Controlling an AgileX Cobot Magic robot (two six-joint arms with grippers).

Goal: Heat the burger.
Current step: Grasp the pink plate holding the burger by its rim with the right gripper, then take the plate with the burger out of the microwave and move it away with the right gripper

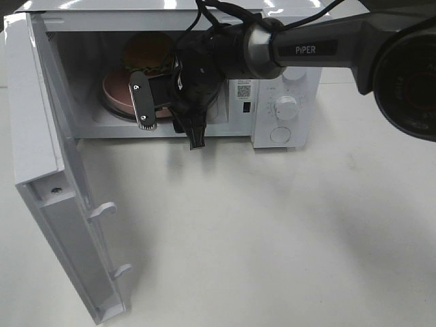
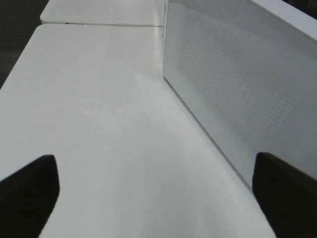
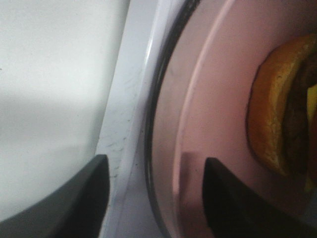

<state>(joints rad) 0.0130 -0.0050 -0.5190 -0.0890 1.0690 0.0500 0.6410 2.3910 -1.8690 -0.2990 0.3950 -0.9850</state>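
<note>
Left to right: microwave door (image 1: 51, 204) swung open; burger (image 1: 147, 56) sits on pink plate (image 1: 117, 97) inside microwave (image 1: 286, 82) cavity. Right gripper (image 1: 170, 119) at the cavity mouth, fingers spread, straddling the plate rim. Left gripper (image 2: 158, 198) spread over white table (image 2: 99, 124), holding nothing.

A plain white table (image 1: 286, 238) carries a white microwave (image 1: 286, 109) with its door (image 1: 54, 204) swung open
</note>
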